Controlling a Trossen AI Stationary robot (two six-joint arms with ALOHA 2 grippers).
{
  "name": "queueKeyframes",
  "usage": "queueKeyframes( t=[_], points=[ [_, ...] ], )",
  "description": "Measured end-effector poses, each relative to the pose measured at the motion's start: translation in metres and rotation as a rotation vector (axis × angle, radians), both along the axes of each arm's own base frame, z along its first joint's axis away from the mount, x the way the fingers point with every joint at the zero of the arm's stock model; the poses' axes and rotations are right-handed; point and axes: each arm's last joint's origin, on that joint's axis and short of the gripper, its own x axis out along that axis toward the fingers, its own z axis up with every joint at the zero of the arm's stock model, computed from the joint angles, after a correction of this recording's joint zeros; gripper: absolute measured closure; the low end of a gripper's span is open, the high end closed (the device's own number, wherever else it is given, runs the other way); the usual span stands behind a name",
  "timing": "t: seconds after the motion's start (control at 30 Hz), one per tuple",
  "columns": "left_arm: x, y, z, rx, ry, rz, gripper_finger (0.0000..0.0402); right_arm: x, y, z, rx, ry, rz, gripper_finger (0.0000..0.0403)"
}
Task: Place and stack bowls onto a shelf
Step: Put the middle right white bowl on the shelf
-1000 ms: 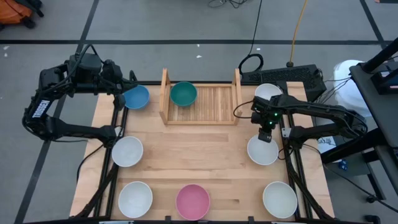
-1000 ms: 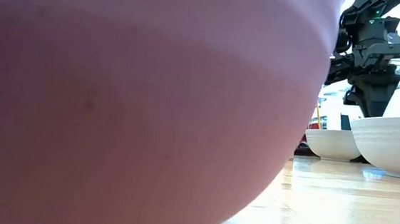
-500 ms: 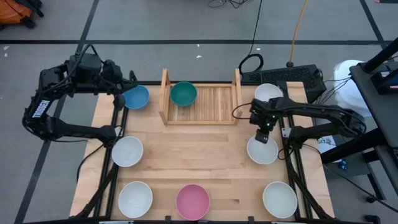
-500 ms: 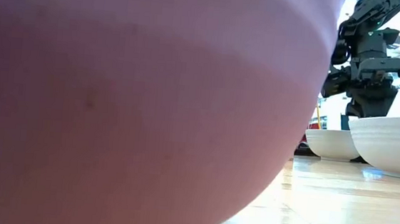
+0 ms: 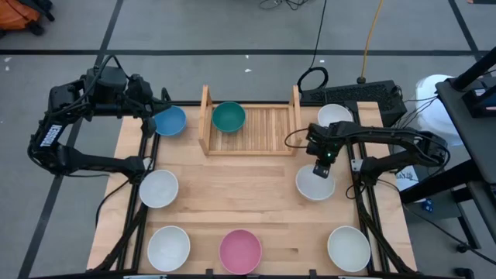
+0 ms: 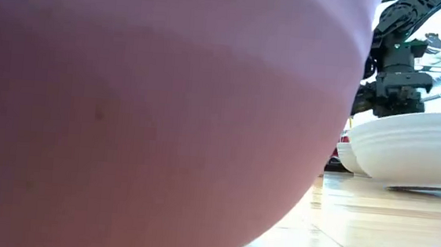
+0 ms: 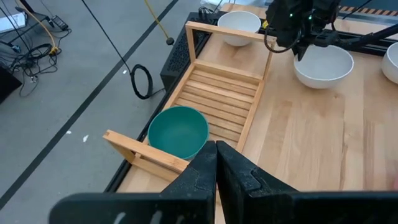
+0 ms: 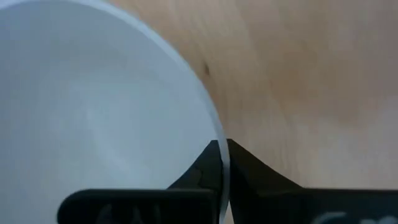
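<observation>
The right gripper (image 5: pixel 321 167) pinches the rim of a white bowl (image 5: pixel 313 184) on the desk (image 5: pixel 232 201), right of the shelf (image 5: pixel 267 128). Next: lift and carry it there. The left fingers (image 7: pixel 214 174), pressed together, wait above the teal bowl (image 5: pixel 229 116).

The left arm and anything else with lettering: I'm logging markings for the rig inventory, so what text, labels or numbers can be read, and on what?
White lettering on the left arm: present, but too small to read.
Bowls, shelf, table: no text visible.
Nothing else carries readable words or numbers.
</observation>
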Motion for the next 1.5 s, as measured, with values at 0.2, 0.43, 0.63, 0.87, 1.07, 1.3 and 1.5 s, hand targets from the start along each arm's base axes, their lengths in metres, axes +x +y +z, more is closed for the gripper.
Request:
queueKeyframes(
  t=[0.2,0.43,0.63,0.87,1.07,1.3,1.5],
  points=[
    [0.000,0.000,0.000,-0.006,-0.003,0.005,0.0394,0.017,-0.001,0.024,-0.051,-0.110,-0.031,0.0402],
    [0.000,0.000,0.000,-0.019,-0.010,0.015,0.0394,0.041,-0.001,0.074,-0.192,-0.229,-0.023,0.0402],
    [0.000,0.000,0.000,-0.032,-0.016,0.025,0.0394,0.059,0.005,0.122,-0.243,-0.399,0.016,0.0402],
    [0.000,0.000,0.000,-0.034,-0.017,0.026,0.0394,0.073,0.002,0.172,-0.385,-0.531,0.059,0.0403],
    [0.000,0.000,0.000,-0.040,-0.021,0.031,0.0394,0.098,-0.016,0.196,-0.479,-0.553,0.114,0.0403],
    [0.000,0.000,0.000,-0.047,-0.024,0.037,0.0394,0.122,-0.054,0.205,-0.525,-0.521,0.079,0.0403],
    [0.000,0.000,0.000,-0.050,-0.026,0.039,0.0394,0.135,-0.094,0.201,-0.559,-0.482,0.055,0.0403]
  ],
)
